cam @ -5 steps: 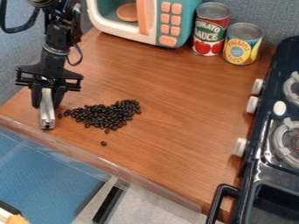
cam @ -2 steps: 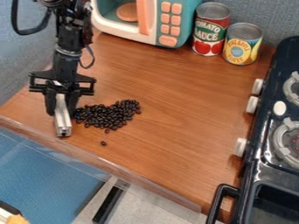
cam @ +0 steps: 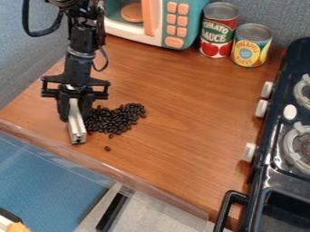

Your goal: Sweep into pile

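Camera view: has the black gripper [cam: 74,119] hanging over the left part of the brown wood counter [cam: 181,118], closed on a silver bar [cam: 77,132]. Can see the bar gripped between the two black fingers, tilted a little, with the lower end sticking out below them towards the near edge of the counter. Has the dark beans [cam: 118,118] lying in one loose heap on the counter, just to the right of the bar. Cannot tell whether bar and heap touch. Finds a few beans close beside the fingers at the heap's upper left, and a stray bean [cam: 108,148] apart from the rest, below the heap, nearer the edge. Shows, at the back, a teal and white toy microwave [cam: 171,25] with orange buttons, then a can with a red label [cam: 218,34] and, near it to the right, a shorter can with a yellow and blue label [cam: 250,49], both upright. Shows, along the right side, a black toy stove [cam: 262,147] with pale knobs facing the counter, two burners partly in view, and a black handle [cam: 224,210] at the front
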You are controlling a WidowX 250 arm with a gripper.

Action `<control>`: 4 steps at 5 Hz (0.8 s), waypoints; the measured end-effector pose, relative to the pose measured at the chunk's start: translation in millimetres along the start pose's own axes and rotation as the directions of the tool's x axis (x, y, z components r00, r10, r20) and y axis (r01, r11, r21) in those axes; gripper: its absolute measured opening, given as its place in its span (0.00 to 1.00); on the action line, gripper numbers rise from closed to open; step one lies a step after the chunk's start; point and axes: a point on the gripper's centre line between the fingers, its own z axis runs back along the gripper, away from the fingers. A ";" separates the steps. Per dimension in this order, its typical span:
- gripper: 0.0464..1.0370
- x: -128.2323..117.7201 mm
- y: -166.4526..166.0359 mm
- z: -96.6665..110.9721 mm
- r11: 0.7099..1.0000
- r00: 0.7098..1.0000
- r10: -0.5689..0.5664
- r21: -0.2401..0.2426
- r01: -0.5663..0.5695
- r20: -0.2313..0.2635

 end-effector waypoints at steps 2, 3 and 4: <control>0.33 -7.3 -15.0 3.0 1.000 1.000 0.008 -0.010 -0.008 -0.006; 0.33 -10.0 -17.5 2.7 1.000 1.000 0.016 -0.022 -0.016 -0.022; 0.33 -19.4 -26.0 4.7 0.999 0.999 0.007 -0.035 -0.009 -0.050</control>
